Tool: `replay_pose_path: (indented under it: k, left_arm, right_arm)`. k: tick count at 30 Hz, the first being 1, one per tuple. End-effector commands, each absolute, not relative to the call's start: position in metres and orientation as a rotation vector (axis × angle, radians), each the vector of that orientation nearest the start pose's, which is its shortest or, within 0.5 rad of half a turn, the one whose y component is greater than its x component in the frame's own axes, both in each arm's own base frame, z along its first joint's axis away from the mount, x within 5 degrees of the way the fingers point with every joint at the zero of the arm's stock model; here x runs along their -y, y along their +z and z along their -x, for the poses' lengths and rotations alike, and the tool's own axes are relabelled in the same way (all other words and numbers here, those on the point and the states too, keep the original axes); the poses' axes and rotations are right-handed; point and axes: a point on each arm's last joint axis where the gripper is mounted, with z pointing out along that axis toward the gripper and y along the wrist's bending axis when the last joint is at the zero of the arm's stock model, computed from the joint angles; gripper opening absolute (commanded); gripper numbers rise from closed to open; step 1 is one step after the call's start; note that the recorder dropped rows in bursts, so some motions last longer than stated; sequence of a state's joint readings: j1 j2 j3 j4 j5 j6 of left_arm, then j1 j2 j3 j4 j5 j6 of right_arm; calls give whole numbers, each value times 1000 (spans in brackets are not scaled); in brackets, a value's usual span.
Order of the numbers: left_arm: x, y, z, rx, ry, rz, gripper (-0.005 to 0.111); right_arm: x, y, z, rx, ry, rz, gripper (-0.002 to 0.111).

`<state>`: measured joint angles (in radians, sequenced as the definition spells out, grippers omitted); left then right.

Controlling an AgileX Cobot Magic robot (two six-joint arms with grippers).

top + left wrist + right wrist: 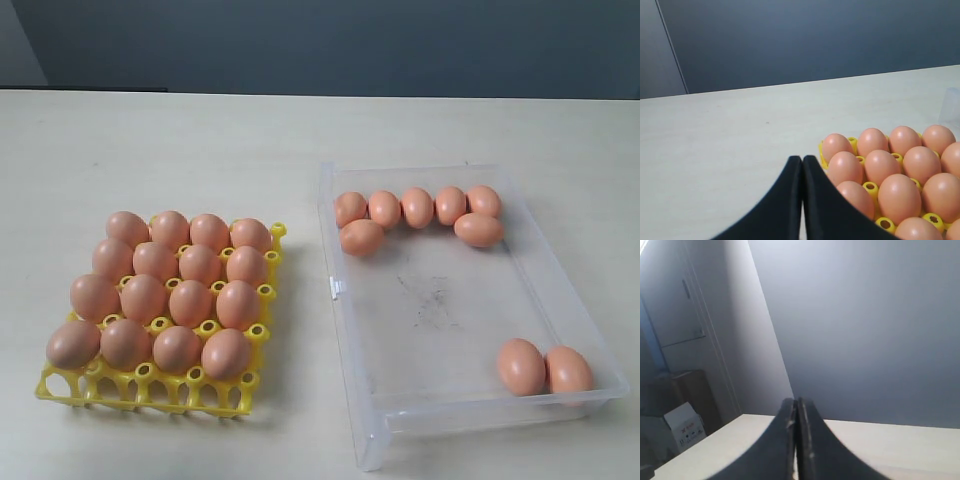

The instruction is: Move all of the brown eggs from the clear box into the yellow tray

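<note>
The yellow tray [262, 330] sits on the left of the table, its cups filled with several brown eggs [190, 300]. The clear box [335, 290] lies to its right. Several brown eggs [417, 207] line the box's far end and two more [521, 366] rest in its near right corner. Neither arm shows in the exterior view. In the left wrist view my left gripper [802, 158] is shut and empty, beside the tray [871, 189] and its eggs [899, 197]. My right gripper [795, 401] is shut and empty, pointing at a grey wall over the table edge.
The pale table [200, 140] stretches bare behind the tray and box. A dark wall runs along its far edge. In the right wrist view, a cardboard box [685, 427] and a brown cabinet [690, 387] stand off the table.
</note>
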<state>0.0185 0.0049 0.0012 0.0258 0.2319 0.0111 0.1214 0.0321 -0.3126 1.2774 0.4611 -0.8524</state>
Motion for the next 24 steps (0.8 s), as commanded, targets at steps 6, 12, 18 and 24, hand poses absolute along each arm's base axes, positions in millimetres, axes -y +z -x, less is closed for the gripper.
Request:
replay_pose_path:
  k: [6,12,18,24]
  left_arm:
    - [-1,192,-56,-1715,38,-19,0]
    - [-1,192,-56,-1715,38,-19,0]
    - [-1,192,-56,-1715,38,-19,0]
    - [-1,192,-56,-1715,38,-19,0]
  right_arm:
    - [-45,317,-44,-1458,690,225,0]
    - [-52,317,-91,-1648,777,127,0]
    - [-91,330,-163,-1924,1078,457,0]
    - [-148,277,-193,-2187,1281,631,0]
